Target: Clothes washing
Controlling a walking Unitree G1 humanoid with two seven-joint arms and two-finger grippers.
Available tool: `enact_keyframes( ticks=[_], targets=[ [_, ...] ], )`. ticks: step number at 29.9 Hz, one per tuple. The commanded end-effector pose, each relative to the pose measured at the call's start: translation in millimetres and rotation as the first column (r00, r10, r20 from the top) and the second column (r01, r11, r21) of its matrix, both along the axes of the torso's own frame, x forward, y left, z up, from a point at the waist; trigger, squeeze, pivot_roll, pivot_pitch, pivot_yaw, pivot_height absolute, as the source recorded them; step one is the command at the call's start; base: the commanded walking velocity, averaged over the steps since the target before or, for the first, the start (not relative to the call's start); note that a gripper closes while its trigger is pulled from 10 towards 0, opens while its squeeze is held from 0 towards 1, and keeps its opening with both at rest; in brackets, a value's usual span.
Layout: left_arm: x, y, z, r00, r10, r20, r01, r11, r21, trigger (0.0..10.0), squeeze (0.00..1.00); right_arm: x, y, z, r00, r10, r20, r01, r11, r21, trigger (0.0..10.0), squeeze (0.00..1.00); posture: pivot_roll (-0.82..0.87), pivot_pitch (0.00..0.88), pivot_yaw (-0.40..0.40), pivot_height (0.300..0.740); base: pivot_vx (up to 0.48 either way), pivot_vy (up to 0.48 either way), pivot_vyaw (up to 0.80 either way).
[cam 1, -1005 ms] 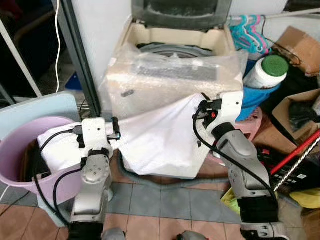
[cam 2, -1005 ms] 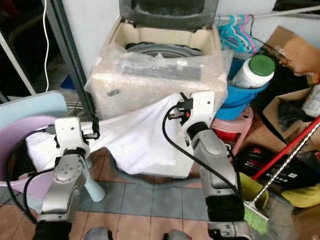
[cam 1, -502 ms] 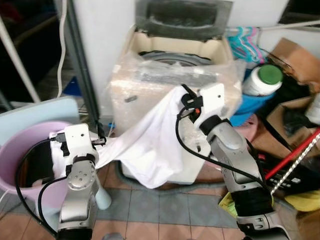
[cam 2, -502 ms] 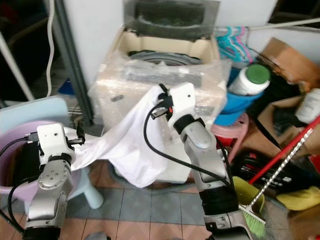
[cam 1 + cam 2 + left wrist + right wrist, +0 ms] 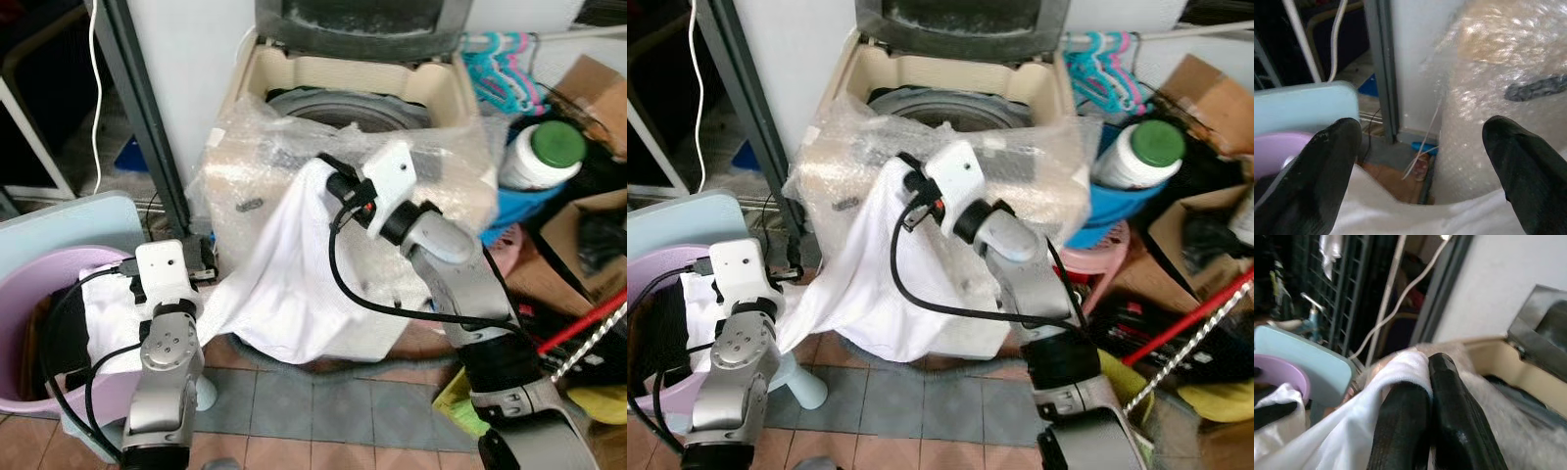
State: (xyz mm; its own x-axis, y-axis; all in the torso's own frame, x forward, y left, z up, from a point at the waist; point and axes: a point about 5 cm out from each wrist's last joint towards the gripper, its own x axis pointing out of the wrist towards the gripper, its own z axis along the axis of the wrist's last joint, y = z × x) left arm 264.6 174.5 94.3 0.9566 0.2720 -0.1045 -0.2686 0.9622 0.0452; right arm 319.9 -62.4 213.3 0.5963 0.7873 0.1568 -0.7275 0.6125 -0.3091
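- Step in hand, as I read it: loading. A white garment point(image 5: 284, 284) is being carried from the pink basin point(image 5: 24, 294) to the top-loading washing machine point(image 5: 343, 108).
- Right gripper point(image 5: 328, 176) is up at the front top edge of the machine, just short of the drum opening point(image 5: 343, 106). The right wrist view shows its fingers point(image 5: 1403, 416) pressed together with a fold of the white cloth pinched between them.
- The garment hangs from that pinch down the bubble-wrapped front panel point(image 5: 441, 186), then trails across to the basin, where its tail lies over the rim beside dark laundry point(image 5: 64, 338).
- Left gripper point(image 5: 1420, 161) sits low by the basin, near the machine's lower corner. Fingers are wide apart with nothing clamped; the cloth passes beneath them.
- Lid point(image 5: 362, 20) is up and the drum is open, so the way in looks unobstructed.
- Next move, my guess: the right arm needs to go forward over the lip and let go above the drum.
- Most of the cloth is still outside and below the rim, so one drop likely won't get it all in. The left gripper would need to gather the trailing part and feed it up.
- Risk: the loose bubble wrap at the top edge could snag the fabric.
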Motion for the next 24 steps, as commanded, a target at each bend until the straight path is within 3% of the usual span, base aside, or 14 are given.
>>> enact_keyframes(
  ticks=[1, 12, 21, 24],
  targets=[
    [2.9, -11.5, 2, 1.0, -0.023, 0.008, 0.023, 1.0, -0.01, 10.0, 0.0, 2.9, -15.2, 3, 0.999, -0.031, 0.007, 0.031, 0.999, 0.014, 10.0, 0.0, 0.0, 0.0, -0.061, 0.74, 0.0, 0.0, 0.0],
    [-0.6, 0.4, 3, 0.999, 0.042, 0.006, -0.042, 0.998, 0.051, 10.0, 0.0, -2.2, -22.2, -8, 0.99, -0.136, -0.023, 0.138, 0.987, 0.083, 10.0, 0.0, -0.01, 0.0, -0.042, 0.74, 0.0, 0.0, 0.8],
    [-1.3, 1.7, 6, 1.0, -0.017, 0.013, 0.016, 0.998, 0.06, 10.0, 0.0, -9.0, -34.5, -20, 0.974, -0.222, -0.051, 0.226, 0.969, 0.096, 10.0, 0.0, -0.02, 0.0, -0.007, 0.74, 0.0, 0.0, 0.8],
    [-1.4, 3.5, 7, 0.999, -0.027, 0.023, 0.025, 0.997, 0.069, 10.0, 0.0, -6.4, -36.8, -20, 0.967, -0.245, -0.073, 0.252, 0.961, 0.115, 10.0, 0.0, -0.02, 0.0, -0.006, 0.74, 0.0, 0.0, 0.0]
  ],
)
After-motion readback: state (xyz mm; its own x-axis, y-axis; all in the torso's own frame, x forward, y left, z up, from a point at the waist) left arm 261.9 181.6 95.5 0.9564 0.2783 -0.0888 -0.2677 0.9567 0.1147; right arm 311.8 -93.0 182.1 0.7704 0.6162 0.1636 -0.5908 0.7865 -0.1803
